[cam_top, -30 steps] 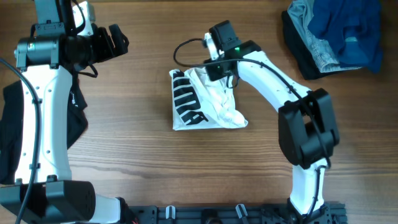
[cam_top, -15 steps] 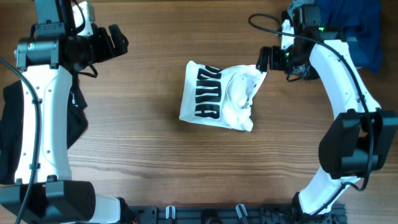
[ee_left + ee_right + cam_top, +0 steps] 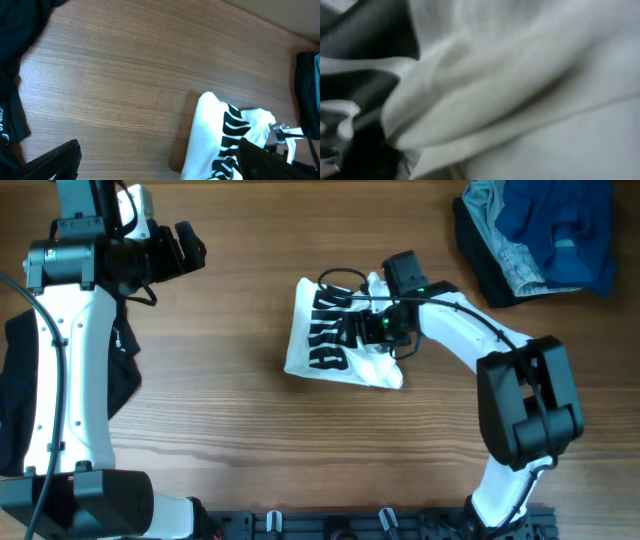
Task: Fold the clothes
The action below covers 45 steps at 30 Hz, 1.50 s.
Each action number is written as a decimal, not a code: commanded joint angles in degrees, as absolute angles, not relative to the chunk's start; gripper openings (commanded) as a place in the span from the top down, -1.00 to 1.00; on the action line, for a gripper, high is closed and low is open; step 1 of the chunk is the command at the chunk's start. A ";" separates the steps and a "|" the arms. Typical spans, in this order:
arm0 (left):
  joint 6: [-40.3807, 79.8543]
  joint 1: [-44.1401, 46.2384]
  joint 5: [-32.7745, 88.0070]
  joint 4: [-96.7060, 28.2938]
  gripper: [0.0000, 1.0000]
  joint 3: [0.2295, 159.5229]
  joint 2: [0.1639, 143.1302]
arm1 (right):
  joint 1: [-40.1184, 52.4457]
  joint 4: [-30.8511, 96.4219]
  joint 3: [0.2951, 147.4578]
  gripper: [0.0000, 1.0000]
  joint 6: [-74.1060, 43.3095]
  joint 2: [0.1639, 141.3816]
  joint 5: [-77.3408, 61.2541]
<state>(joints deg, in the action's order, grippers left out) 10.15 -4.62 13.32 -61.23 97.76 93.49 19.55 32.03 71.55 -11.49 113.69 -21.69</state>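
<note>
The white T-shirt [image 3: 322, 348] with bold black print lies bunched in the middle of the table. My right gripper [image 3: 362, 330] is down on its right half, fingers among the folds. The right wrist view is filled by blurred white fabric [image 3: 520, 100], and the jaws do not show there. My left gripper [image 3: 190, 242] hangs open and empty at the upper left, well away from the shirt. From the left wrist, the shirt [image 3: 212, 135] sits at the lower right, between the wide-spread fingers [image 3: 55, 160]. A limp black garment [image 3: 18, 380] lies at the left edge.
A heap of blue and grey clothes [image 3: 535, 230] occupies the top right corner. The black garment [image 3: 15, 30] also fills the top left of the left wrist view. The left arm's white links stand along the table's left side.
The right arm pulled the shirt rightward, swung out to the upper right, and has now come back down onto the shirt. The left arm has not moved.
</note>
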 commanded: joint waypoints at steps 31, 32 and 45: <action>9.21 -4.78 13.37 -61.34 -0.99 97.51 94.26 | -16.80 -16.19 77.25 0.92 -41.69 100.36 -13.47; 9.21 -4.78 13.37 -61.34 -1.00 97.51 94.61 | -17.58 -18.48 77.25 0.91 -42.19 102.45 -14.02; 9.21 -4.78 13.39 -60.97 -1.00 97.51 99.35 | -25.50 -6.15 77.25 -0.99 -27.29 108.66 -26.92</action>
